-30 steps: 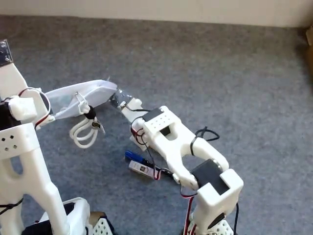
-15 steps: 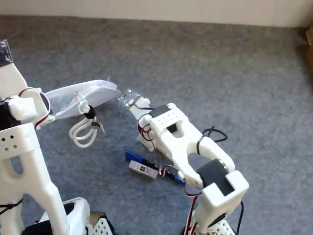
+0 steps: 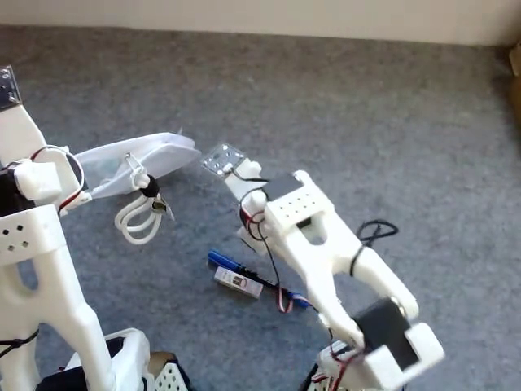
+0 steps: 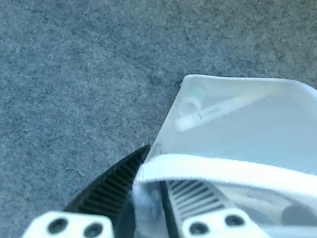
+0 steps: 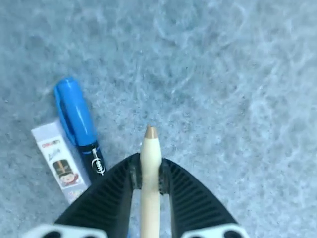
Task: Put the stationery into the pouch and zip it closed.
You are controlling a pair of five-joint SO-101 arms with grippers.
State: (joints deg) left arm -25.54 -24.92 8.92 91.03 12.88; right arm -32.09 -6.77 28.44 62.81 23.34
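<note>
The pencil is light, stiff and smooth, so it will likely swivel or slip if pinched near one end. The right gripper is closed on its shaft, and the brown tip pokes just past the fingertips. The right arm extends forward from its base with the wrist tipped down at the carpet. The blue marker and eraser lie near the fingertips, off to one side. The pouch is soft, floppy mesh, best held by its rim. The left gripper is clamped there, with a white pen inside just beyond its jaws.
</note>
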